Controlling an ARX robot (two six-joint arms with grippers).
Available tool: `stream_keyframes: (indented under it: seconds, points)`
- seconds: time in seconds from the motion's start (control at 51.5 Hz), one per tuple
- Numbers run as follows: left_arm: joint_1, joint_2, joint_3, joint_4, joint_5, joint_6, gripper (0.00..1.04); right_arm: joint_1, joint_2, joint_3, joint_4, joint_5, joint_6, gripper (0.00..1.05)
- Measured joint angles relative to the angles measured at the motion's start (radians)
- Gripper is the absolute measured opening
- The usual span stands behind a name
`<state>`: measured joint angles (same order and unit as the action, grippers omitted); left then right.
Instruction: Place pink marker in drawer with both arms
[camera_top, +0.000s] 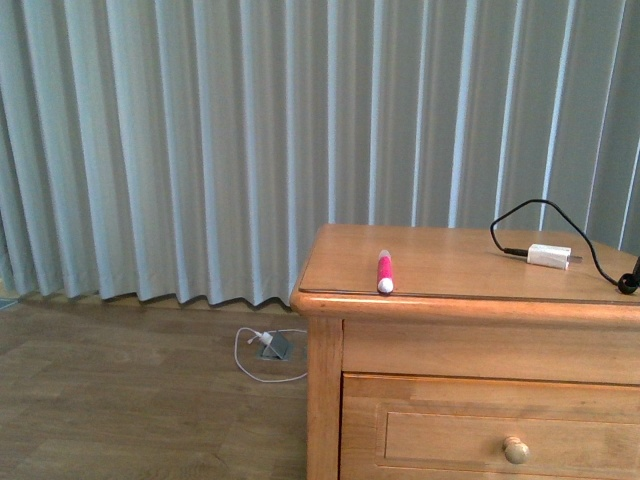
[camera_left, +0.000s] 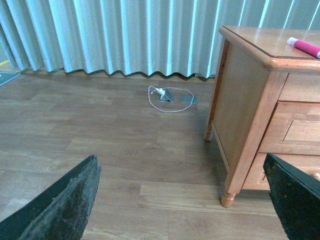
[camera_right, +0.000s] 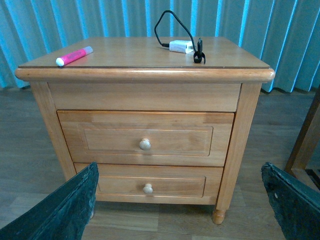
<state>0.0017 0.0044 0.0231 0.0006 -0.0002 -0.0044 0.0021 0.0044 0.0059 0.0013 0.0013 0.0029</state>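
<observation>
Right wrist view: right gripper (camera_right: 179, 167) is wide open and empty, squared to the cabinet (camera_right: 145, 75) front. Drawer (camera_right: 110, 140), the taller upper one, is shut, with its knob (camera_right: 145, 144) just above and ahead of these jaws. Marker (camera_right: 74, 55) lies on the cabinet top by the front edge, higher than both sets of jaws, long axis front to back, white end toward the robot. Left gripper (camera_left: 180, 157), likewise wide open and empty, sits low beside the cabinet on the marker's side. It is judged the nearer arm.

The pink marker (camera_top: 385, 271) is white-tipped, the drawer (camera_right: 100, 141) honey-coloured.
</observation>
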Motion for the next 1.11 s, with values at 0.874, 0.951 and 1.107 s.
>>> stream_keyframes:
  seconds: [0.874,0.951,1.107]
  points:
    - [0.000,0.000,0.000,0.000,0.000,0.000,0.99,0.000,0.000,0.000,0.000,0.000,0.000,0.96]
    - [0.000,0.000,0.000,0.000,0.000,0.000,0.99,0.000,0.000,0.000,0.000,0.000,0.000,0.96]
    - [0.000,0.000,0.000,0.000,0.000,0.000,0.99,0.045,0.058,0.045,-0.132,0.111,0.043,0.96]
